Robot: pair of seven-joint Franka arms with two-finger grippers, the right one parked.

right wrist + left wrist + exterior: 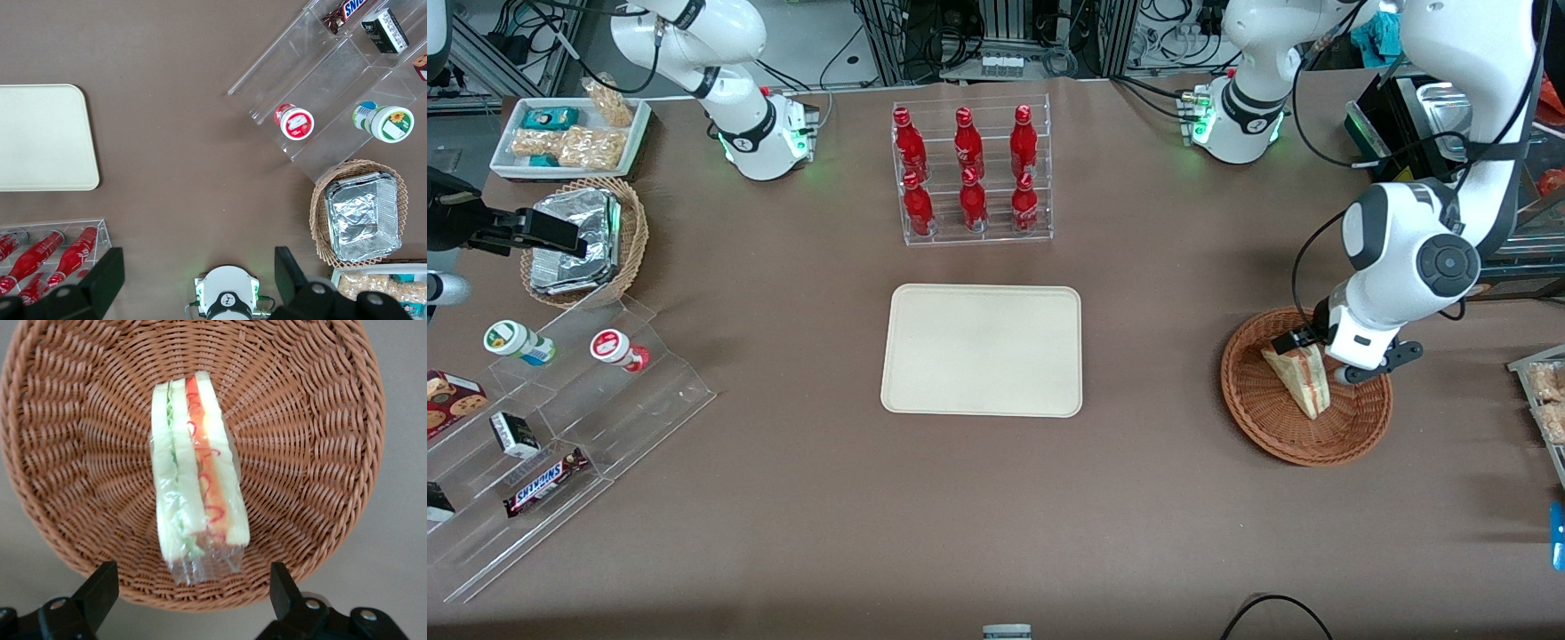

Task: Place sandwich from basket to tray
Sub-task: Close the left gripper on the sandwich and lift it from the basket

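The sandwich (1298, 380) (197, 480), a wrapped white-bread wedge with red and green filling, lies in the reddish-brown wicker basket (1280, 444) (73, 440) toward the working arm's end of the table. My gripper (1347, 360) (192, 593) hovers above the part of the basket farther from the front camera. It is open, with nothing between its black fingers (100, 587). They stand wide apart over the basket rim, by the sandwich's crimped wrap end, not touching it. The cream tray (978, 351) (40, 137) lies bare in the middle of the table.
A clear rack of red bottles (971, 173) stands farther from the front camera than the tray. Toward the parked arm's end are a clear stepped shelf of snacks (560, 400), a paler basket with foil packets (583, 240) and a white tray of snack packets (569, 133).
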